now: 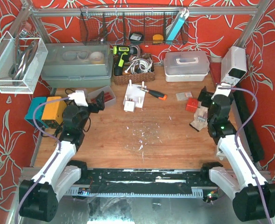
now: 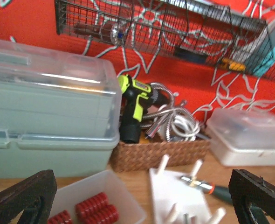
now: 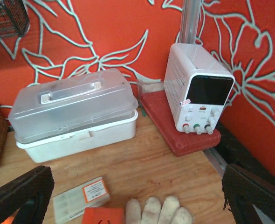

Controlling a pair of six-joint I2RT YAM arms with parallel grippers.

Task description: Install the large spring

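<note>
Red springs (image 2: 92, 208) in white tray (image 2: 124, 196) on wooden counter (image 1: 165, 130): coils clear in left wrist view, only red specks from top, out of right wrist frame. Lying on sides, long axes across frame, right ends slightly higher. Left tool (image 2: 138, 198) spread wide, empty, high above counter. Right tool (image 3: 137, 196) likewise apart, empty, near white glove (image 3: 160, 210).

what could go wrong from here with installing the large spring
1. The red springs lie packed together in their small tray, so the open left claw may pinch two or take the wrong size.
2. The screwdriver lies right beside the white peg fixture; an approach to the pegs could knock it.
3. The fixture seems to sit loose on the table, so pressing a spring on could shift it.
</note>
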